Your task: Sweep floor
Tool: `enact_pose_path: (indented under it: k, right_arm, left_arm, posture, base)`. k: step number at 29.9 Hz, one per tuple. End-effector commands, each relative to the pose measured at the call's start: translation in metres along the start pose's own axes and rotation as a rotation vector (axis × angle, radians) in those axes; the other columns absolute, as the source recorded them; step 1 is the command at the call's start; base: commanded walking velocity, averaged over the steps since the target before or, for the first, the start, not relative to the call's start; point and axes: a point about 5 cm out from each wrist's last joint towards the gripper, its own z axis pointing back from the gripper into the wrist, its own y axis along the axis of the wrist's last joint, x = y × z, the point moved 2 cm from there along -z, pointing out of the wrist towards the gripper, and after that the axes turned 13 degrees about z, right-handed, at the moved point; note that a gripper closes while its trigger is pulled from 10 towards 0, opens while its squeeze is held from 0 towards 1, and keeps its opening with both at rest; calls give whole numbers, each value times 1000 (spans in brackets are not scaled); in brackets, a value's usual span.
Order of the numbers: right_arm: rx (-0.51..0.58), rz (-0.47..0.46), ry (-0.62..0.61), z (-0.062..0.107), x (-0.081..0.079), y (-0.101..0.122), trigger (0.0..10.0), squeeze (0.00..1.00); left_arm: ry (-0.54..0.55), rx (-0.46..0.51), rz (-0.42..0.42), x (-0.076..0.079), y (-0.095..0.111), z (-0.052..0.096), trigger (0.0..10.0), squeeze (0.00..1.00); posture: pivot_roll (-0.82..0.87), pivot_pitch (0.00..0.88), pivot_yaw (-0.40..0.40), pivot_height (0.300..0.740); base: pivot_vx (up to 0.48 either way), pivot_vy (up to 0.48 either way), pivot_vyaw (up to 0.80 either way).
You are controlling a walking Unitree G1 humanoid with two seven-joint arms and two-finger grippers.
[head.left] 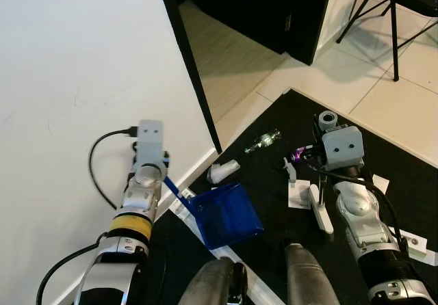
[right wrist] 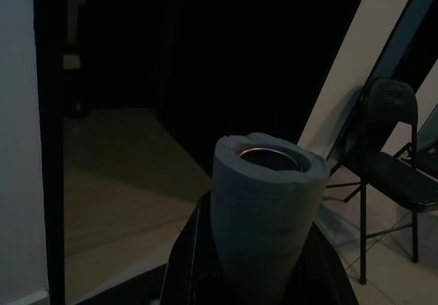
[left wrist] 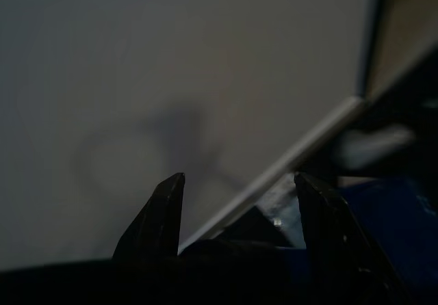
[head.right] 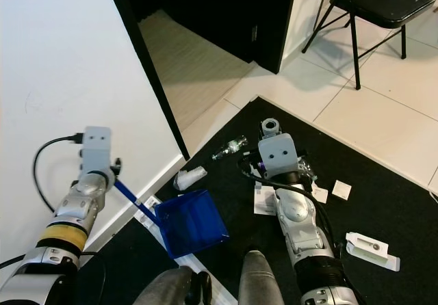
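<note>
Left eye view: left gripper (head.left: 166, 175) held the blue dustpan (head.left: 224, 215) by its handle, pan resting on the black mat (head.left: 410, 182) near the wall (head.left: 68, 59); a crumpled white scrap (head.left: 222, 172), a clear bottle (head.left: 263, 141) and paper bits (head.left: 298, 194) lay on the mat beyond it. Right eye view: right gripper (head.right: 270, 128) was clamped on a grey-wrapped broom handle (head.right: 269, 125) standing upright; a white box (head.right: 370, 250) lay on the mat to the right, a black chair (head.right: 373, 4) stood on the tiles. Left wrist view: dark, fingers (left wrist: 161, 213) closed around the blue handle, dustpan ahead beside the baseboard. Right wrist view: fingers gripped the grey tube end, dark doorway (right wrist: 137, 79) and chair behind
</note>
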Motion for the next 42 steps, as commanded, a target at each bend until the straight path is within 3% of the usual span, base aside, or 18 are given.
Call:
enact_pose_path:
  k: [1,2,4,5,7,9,17,20,22,24,25,26,27,30,34,37,39,42]
  right_arm:
    - [7,-6,9,2,-3,0,10000,0]
    - [8,-5,11,2,-3,0,10000,0]
    - [8,-5,12,2,-3,0,10000,0]
    - [9,-5,14,2,-3,1,10000,0]
    - [9,-5,14,2,-3,1,10000,0]
    - [12,-3,21,1,-4,1,10000,0]
    - [17,1,29,-1,-4,2,10000,0]
    - [18,2,30,-1,-4,2,10000,0]
    - [19,2,30,-1,-4,2,10000,0]
    - [19,3,28,-1,-2,2,10000,0]
    - [19,3,28,-1,-2,2,10000,0]
    - [19,3,27,-1,-2,2,10000,0]
    - [19,3,26,-1,-2,2,10000,0]
    - [19,3,25,-1,-2,2,10000,0]
    - [19,3,24,-1,-1,2,10000,0]
    - [16,1,17,-1,-1,1,10000,0]
    - [14,0,14,-1,-1,1,10000,0]
    - [13,0,13,-1,-1,1,10000,0]
  left_arm:
    - [90,-43,10,-13,-14,2,4902,0]
    - [122,-55,23,-16,-17,3,4275,0]
    - [144,-68,33,-19,-20,4,4157,0]
    - [166,-87,49,-21,-24,5,3333,0]
    - [166,-87,49,-21,-24,5,3333,0]
    - [197,-130,98,-24,-33,7,0,0]
    - [250,-182,190,-23,-43,12,0,0]
    - [220,-177,211,-20,-42,12,0,0]
    - [186,-165,223,-16,-39,12,0,0]
    - [-70,-84,231,10,-17,11,0,0]
    - [-70,-84,231,10,-17,11,0,0]
    - [-214,-38,218,23,-2,14,9373,0]
    - [-251,-23,205,26,3,15,10000,0]
    - [-395,-1,159,38,13,21,10000,0]
    - [-484,33,133,45,22,26,10000,0]
    - [-646,86,96,57,37,39,10000,0]
    - [-734,108,16,64,37,48,10000,0]
    - [-764,176,-73,72,35,53,10000,0]
  posture:
    - [-101,168,99,740]
    - [-100,167,99,740]
    - [-99,166,97,740]
    - [-98,166,95,740]
    - [-98,166,95,740]
    - [-97,164,89,740]
    - [-94,159,86,740]
    - [-95,154,86,740]
    - [-96,153,87,740]
    - [-95,151,87,740]
    - [-95,151,87,740]
    - [-95,151,89,740]
    - [-94,152,90,740]
    - [-95,153,90,740]
    - [-96,155,90,740]
    - [-96,154,96,740]
    - [-95,153,97,740]
    - [-95,154,97,740]
  base:
    - [0,0,0]
    - [0,0,0]
    - [0,0,0]
    - [0,0,0]
    - [0,0,0]
    - [0,0,0]
    - [0,0,0]
    - [0,0,0]
    - [0,0,0]
    - [0,0,0]
    - [0,0,0]
    - [0,0,0]
    - [0,0,0]
    - [0,0,0]
    - [0,0,0]
    - [0,0,0]
    - [0,0,0]
    - [0,0,0]
